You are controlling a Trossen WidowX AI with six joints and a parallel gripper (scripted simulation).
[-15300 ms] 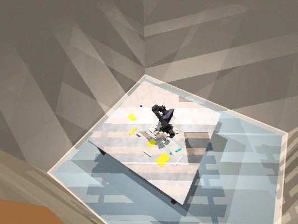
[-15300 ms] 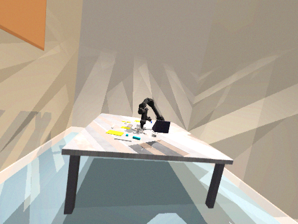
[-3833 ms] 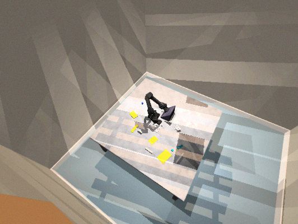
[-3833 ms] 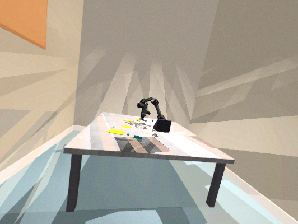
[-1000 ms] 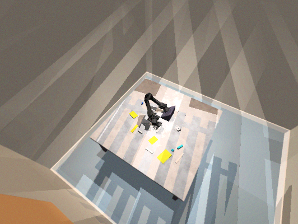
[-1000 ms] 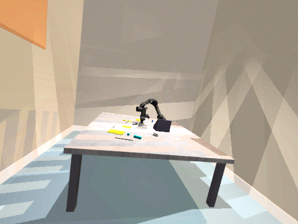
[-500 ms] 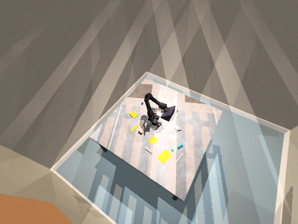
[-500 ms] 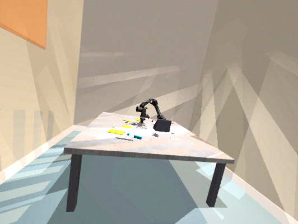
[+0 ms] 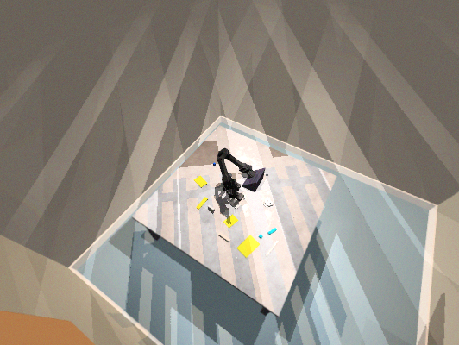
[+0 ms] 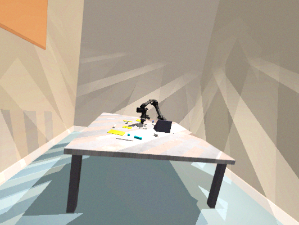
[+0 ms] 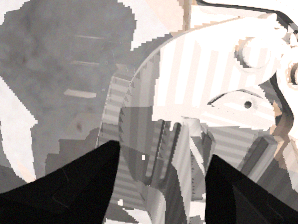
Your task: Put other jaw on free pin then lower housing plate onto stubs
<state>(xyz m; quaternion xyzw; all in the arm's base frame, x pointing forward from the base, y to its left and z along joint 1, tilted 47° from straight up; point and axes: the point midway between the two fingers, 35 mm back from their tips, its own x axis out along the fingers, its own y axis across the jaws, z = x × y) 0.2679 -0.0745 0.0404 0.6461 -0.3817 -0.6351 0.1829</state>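
The gripper (image 9: 236, 199) (image 10: 143, 121) (image 11: 161, 157) is closed on a pale round-edged part (image 11: 185, 65), which reaches ahead of its fingertips; whether this is the free jaw or the housing plate I cannot tell. The black fingers are cut off by the lower edge of the wrist view and mask the part's sides. Glare and striped shadow blur its slots and raised round boss (image 11: 256, 52). Pins and meshing teeth cannot be made out. From above, the arm (image 9: 224, 166) (image 10: 157, 110) largely covers the pale pieces under the gripper on the bench (image 9: 276, 276) (image 10: 149, 154).
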